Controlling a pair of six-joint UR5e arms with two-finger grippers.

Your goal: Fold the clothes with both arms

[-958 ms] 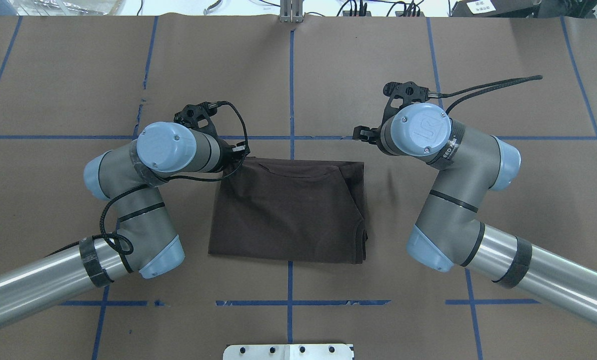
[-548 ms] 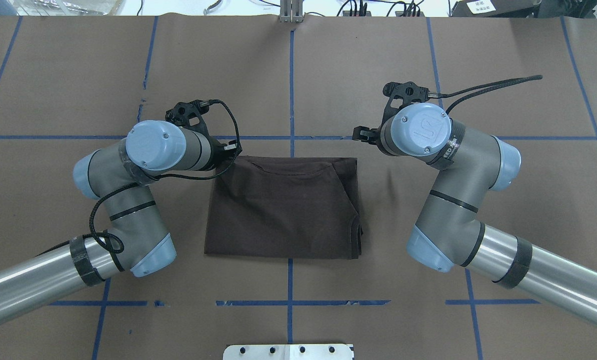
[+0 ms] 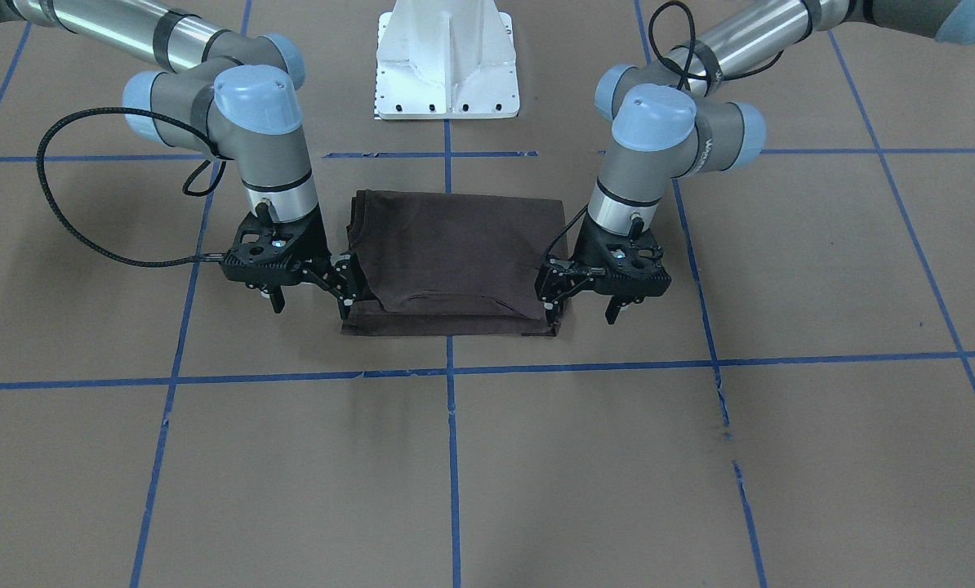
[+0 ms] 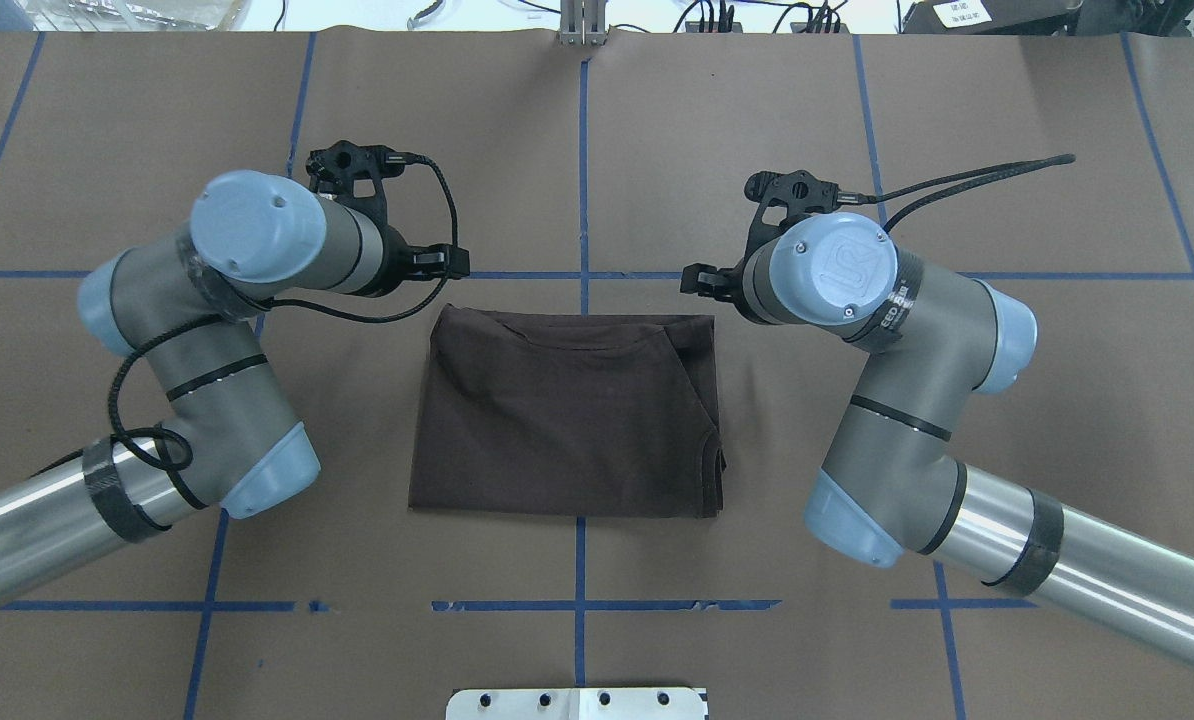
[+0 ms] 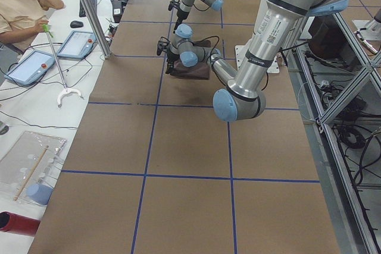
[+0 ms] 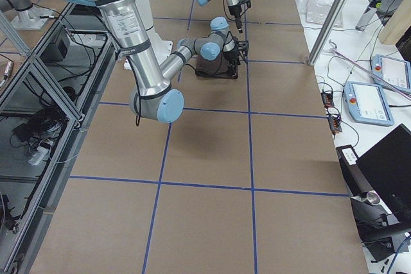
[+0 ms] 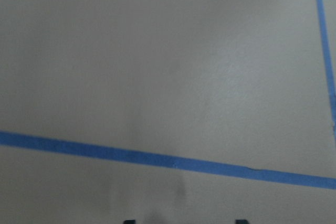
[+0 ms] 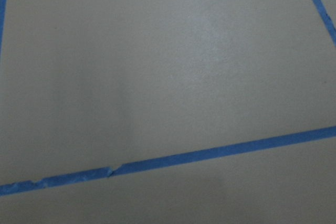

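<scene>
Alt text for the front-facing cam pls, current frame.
A folded dark brown shirt lies flat on the brown table, with an open, empty hand at each of its two corners farthest from the robot's base. The right hand is on the view's left, the left hand on its right.

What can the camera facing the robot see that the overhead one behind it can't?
Only the facing view: the left gripper and right gripper, fingers plainly open, flanking the folded brown T-shirt, plus more of the white pedestal. Only the overhead: cables beyond the table's far edge. Both: the T-shirt lying on the blue-taped table.
</scene>
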